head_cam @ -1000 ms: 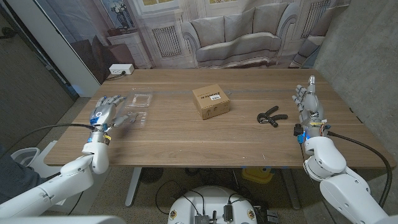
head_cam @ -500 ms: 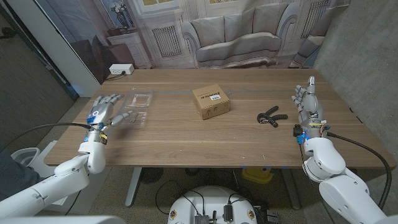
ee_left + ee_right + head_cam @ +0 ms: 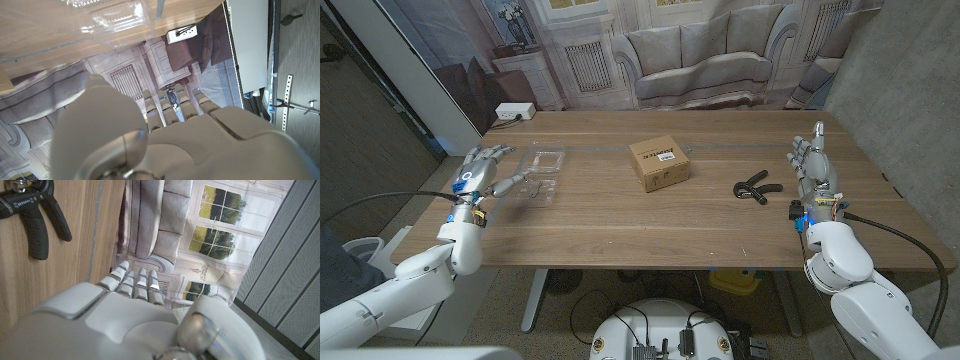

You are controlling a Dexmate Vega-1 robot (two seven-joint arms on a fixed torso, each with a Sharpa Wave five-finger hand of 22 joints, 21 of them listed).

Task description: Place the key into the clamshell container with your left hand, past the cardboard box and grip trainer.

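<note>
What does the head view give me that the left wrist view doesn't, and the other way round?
Head view alone: the brown cardboard box, the black grip trainer and the right robot hand, fingers apart. Left wrist view alone: a close look at the moulded ridges of the clear plastic clamshell container. Both share the container, the wooden table and the left robot hand, fingers spread, holding nothing.

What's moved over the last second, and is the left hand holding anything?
The left hand has risen a little, fingers apart, holding nothing. The cardboard box, grip trainer and right hand stayed put. I cannot make out the key.
</note>
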